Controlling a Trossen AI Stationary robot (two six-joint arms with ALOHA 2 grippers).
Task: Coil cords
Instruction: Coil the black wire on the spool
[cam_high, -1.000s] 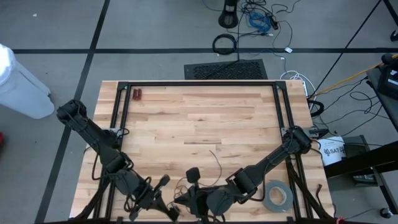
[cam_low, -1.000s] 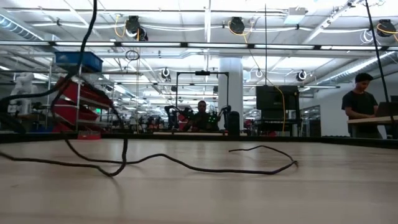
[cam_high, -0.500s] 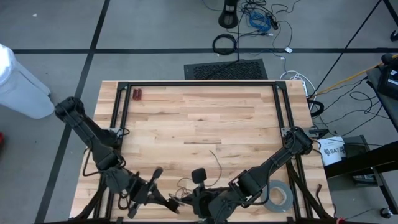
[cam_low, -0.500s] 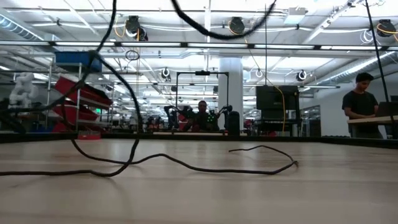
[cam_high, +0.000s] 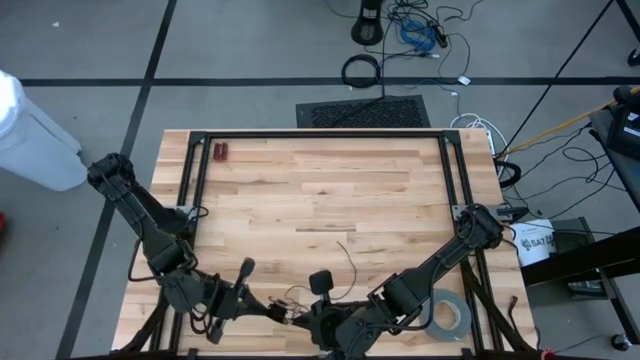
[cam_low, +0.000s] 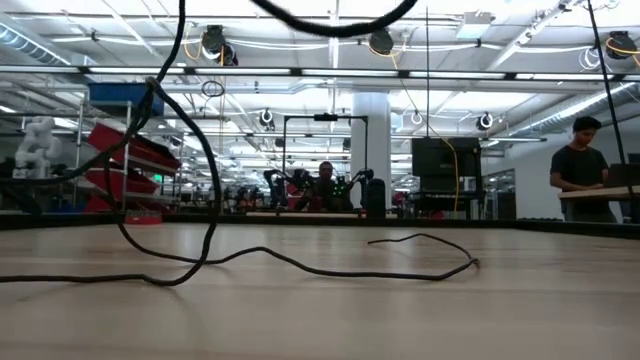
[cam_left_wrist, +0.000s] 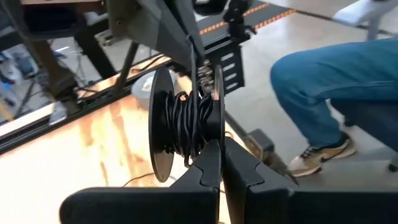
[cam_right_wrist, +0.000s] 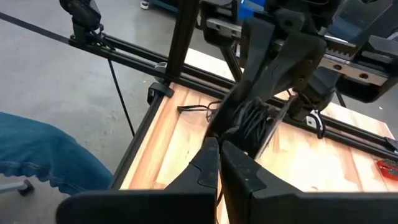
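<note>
Both arms reach high over the near edge of the table (cam_high: 320, 170) and meet there. The left gripper (cam_high: 283, 314) and the right gripper (cam_high: 305, 318) are both clenched. Between them the cord (cam_left_wrist: 186, 121) is wound on a black spool (cam_left_wrist: 160, 124), its loose end (cam_low: 420, 262) trailing on the wood

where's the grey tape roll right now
In the high view the grey tape roll lies flat at the table's near right corner, just right of the right arm's forearm, inside the black frame rail.
</note>
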